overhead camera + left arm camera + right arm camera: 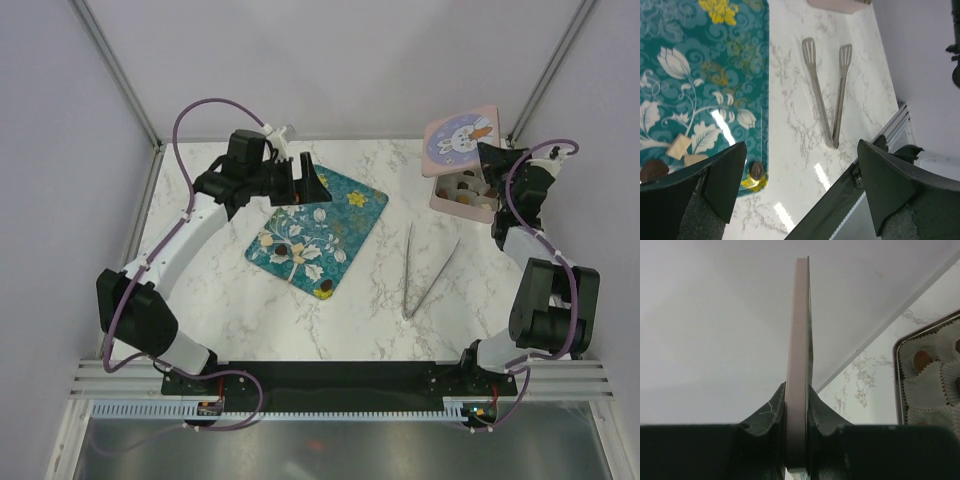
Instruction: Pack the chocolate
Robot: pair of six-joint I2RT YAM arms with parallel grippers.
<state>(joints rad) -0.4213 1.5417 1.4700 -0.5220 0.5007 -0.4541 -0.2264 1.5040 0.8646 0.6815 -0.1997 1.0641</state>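
The chocolate (pixel 290 250) lay as a few small pieces, dark brown and tan, roundish or squarish, toward the 6 o'clock corner of the teal tray (pixel 350 215), well apart from the box (pixel 450 208) at the table's 2 o'clock. I judged each light, firm yet easily scuffed and slippery, best pinched gently across its sides. My left gripper (pixel 802 187) hung wide open and empty by the tray's 11 o'clock edge; my right gripper (pixel 799 410) was clamped on the upright pink lid (pixel 800 330).

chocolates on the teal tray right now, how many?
4 visible. Clustered on the tray's near half: one dark chocolate, two tan chocolates. A second dark chocolate sits at its near corner. The left gripper covers part; more may be hidden.
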